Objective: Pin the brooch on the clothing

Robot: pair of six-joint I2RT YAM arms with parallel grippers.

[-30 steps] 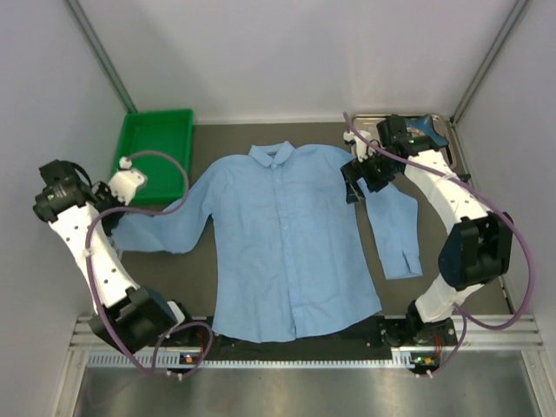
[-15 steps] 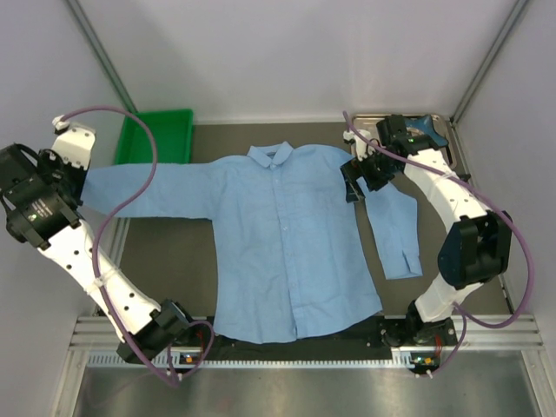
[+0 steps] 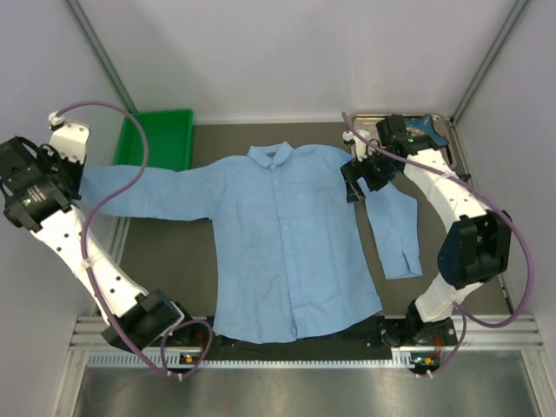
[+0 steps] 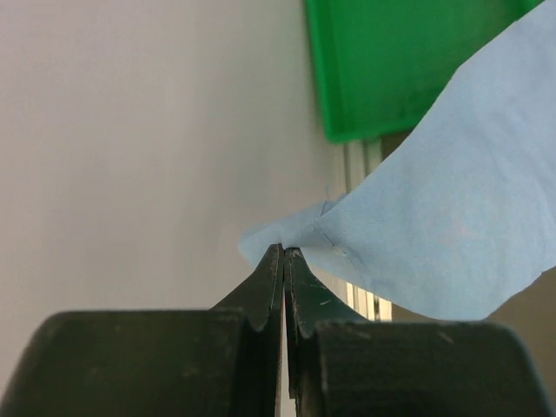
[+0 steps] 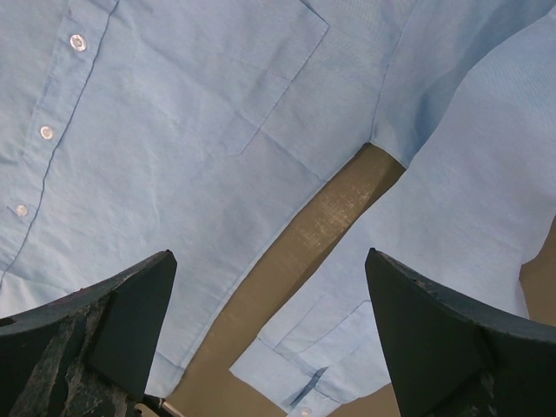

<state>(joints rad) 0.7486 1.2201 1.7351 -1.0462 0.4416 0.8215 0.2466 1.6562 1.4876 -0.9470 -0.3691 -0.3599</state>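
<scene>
The clothing, a light blue button-up shirt, lies flat and face up on the dark table. Its left sleeve is stretched out to the left past the table edge. My left gripper is shut on the tip of that sleeve's cuff, close to the left wall. My right gripper hovers open over the shirt's right armpit. Between its fingers I see the shirt body, a strip of bare table and the right sleeve's cuff. The brooch is out of view.
A green bin stands at the back left, partly under the stretched sleeve. A metal tray holding a blue dish sits at the back right behind my right arm. Walls close in on both sides.
My left arm has swung out to the left wall with the cuff, pulling the crumpled left sleeve out straight. The right arm has not moved.
</scene>
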